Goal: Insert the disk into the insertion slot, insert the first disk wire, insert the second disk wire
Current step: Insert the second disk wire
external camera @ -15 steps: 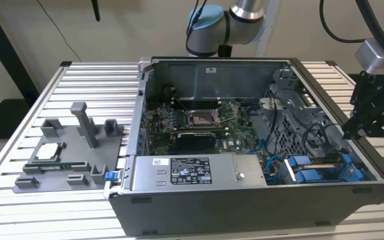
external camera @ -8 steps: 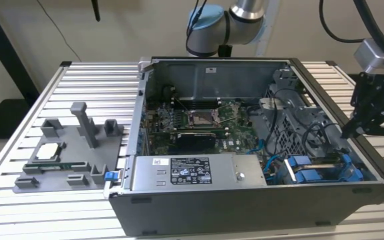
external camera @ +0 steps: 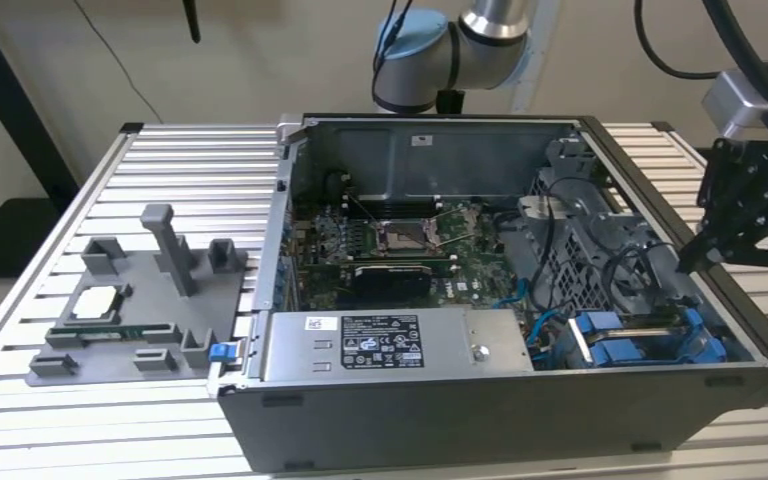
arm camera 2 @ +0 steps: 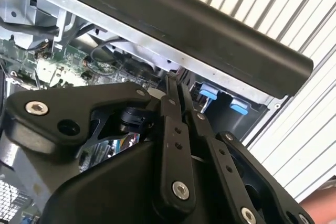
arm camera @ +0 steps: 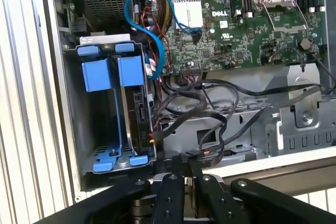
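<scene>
The disk [arm camera: 137, 113] stands on edge in its blue frame [arm camera: 130, 70], seated in the insertion slot [arm camera: 103, 127] of the drive cage [external camera: 640, 338] at the case's near corner on the exterior view's right. A second blue frame [arm camera: 95, 73] sits beside it. A blue wire [arm camera: 157, 40] loops from the board toward the cage, and black wires [arm camera: 210, 109] lie next to the disk's end. I cannot tell whether any of them is plugged in. My gripper [external camera: 691, 262] [arm camera 2: 176, 88] [arm camera: 186, 162] hovers over the case's edge near the cage, shut on a black wire.
The open computer case [external camera: 491, 425] lies on a slatted table [external camera: 37, 420]. Inside are the motherboard [external camera: 384, 240] and a silver labelled power-supply box [external camera: 384, 345]. A grey fixture [external camera: 144, 300] with small parts stands at the exterior view's left.
</scene>
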Controlling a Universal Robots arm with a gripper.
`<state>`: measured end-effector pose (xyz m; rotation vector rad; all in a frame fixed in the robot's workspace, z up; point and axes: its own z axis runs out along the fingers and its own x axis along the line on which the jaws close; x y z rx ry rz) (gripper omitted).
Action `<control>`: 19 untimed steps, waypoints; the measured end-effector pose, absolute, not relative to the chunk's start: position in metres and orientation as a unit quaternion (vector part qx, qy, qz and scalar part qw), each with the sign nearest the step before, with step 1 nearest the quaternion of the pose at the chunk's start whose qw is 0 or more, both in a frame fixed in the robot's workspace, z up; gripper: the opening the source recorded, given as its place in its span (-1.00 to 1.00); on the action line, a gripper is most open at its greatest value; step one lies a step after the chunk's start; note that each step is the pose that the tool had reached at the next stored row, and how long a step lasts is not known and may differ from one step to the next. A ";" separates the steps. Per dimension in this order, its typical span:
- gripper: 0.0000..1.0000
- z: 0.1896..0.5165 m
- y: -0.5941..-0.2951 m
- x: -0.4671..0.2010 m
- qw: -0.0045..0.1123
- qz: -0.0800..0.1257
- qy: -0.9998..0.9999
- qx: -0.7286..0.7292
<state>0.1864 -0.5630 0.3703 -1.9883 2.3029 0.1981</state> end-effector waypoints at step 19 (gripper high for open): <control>-1.00 0.387 -0.564 0.130 0.025 0.042 0.756 -0.652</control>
